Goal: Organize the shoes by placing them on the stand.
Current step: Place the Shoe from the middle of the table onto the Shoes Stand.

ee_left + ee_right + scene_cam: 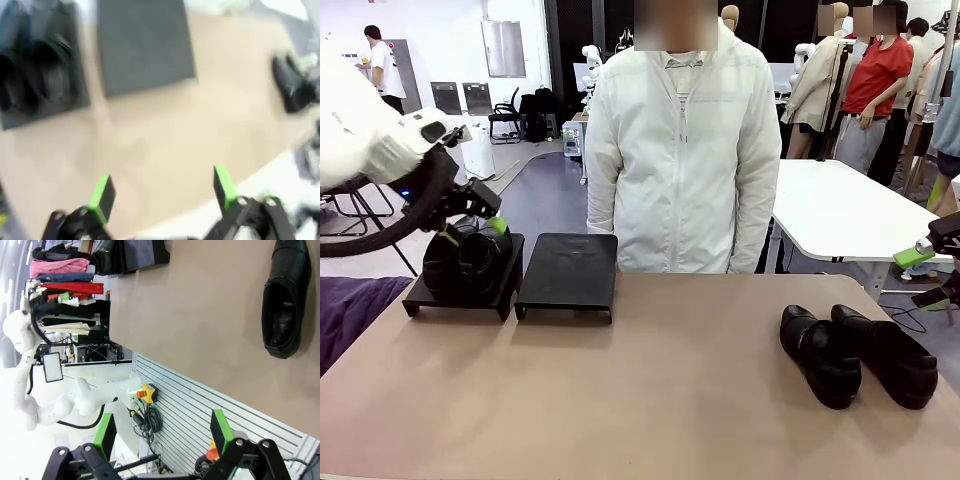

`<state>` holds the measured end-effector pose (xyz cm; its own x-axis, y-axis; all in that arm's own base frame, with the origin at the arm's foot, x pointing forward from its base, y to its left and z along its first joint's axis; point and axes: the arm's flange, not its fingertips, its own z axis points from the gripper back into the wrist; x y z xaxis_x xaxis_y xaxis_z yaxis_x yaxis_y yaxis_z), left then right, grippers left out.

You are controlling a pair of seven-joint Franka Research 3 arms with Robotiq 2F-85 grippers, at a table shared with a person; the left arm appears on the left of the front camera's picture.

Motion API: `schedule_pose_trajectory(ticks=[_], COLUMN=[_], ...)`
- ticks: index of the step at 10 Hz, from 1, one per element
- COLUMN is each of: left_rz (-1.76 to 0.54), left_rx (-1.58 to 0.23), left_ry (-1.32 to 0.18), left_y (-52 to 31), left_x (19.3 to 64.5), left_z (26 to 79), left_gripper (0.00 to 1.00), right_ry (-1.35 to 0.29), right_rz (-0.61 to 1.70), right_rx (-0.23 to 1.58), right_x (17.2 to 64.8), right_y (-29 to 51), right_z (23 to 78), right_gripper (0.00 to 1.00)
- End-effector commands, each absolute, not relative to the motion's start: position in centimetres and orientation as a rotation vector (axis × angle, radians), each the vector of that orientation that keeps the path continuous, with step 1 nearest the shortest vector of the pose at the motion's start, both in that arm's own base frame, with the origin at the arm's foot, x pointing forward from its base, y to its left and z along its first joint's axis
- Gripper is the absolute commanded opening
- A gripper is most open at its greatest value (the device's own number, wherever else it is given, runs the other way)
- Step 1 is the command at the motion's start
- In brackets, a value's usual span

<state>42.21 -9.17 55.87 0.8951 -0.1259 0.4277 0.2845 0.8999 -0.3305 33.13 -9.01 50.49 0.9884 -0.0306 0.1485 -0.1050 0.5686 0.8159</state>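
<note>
Far left of the empty tray (568, 272), a purple cloth (355, 310) lies past the left edge of the tan surface (650, 400). Just left of the empty tray stands a loaded tray (415, 297), carrying two black shoes (465, 262) side by side. The left gripper (473, 232) hangs well clear of those shoes, jaws spread wide and holding nothing. Its green pads do not touch the leather.

Behind and to the right of the empty tray, a person (685, 150) in a white zipped jacket stands at the far edge. Well right of the empty tray, two more shoes (860, 355) lie close together on the bare surface, toes toward the far left. Farther right, past the surface's edge, the right gripper (923, 277) hovers with jaws apart and empty.

Beyond lie a grey floor (535, 200) and a white table (840, 210).
</note>
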Motion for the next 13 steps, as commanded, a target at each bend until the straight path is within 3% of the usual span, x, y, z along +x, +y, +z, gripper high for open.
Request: schedule_pose_trajectory(ticks=[1,3,4,7,8,9,10,13], left_rz=[-0.447,-0.472,-0.472,-0.238,-0.018,0.056,-0.182,-0.182], left_rx=[-0.445,-0.534,-0.606,-1.068,-1.153,-1.244,-0.995,-0.995], left_ry=[-0.185,-0.049,-0.062,-0.327,-0.372,-0.347,-0.217,-0.217], left_y=[-2.7,-0.9,-0.4,4.3,5.9,7.0,5.3,5.3], left_x=[37.4,32.2,30.3,27.8,27.9,28.3,27.6,27.6], left_z=[58.5,57.5,55.3,49.2,46.9,44.7,48.7,48.7], left_gripper=[1.00,1.00,1.00,1.00,1.00,1.00,1.00,1.00], right_ry=[-0.146,-0.146,-0.146,-0.146,-0.146,-0.146,-0.146,-0.146], right_rz=[0.049,0.049,0.049,0.049,0.049,0.049,0.049,0.049], right_rx=[0.957,0.957,0.957,0.957,0.957,0.957,0.957,0.957], right_x=[33.1,33.1,33.1,33.1,33.1,33.1,33.1,33.1], right_y=[-9.2,-9.2,-9.2,-9.2,-9.2,-9.2,-9.2,-9.2], right_z=[50.7,50.7,50.7,50.7,50.7,50.7,50.7,50.7], right_gripper=[1.00,1.00,1.00,1.00,1.00,1.00,1.00,1.00])
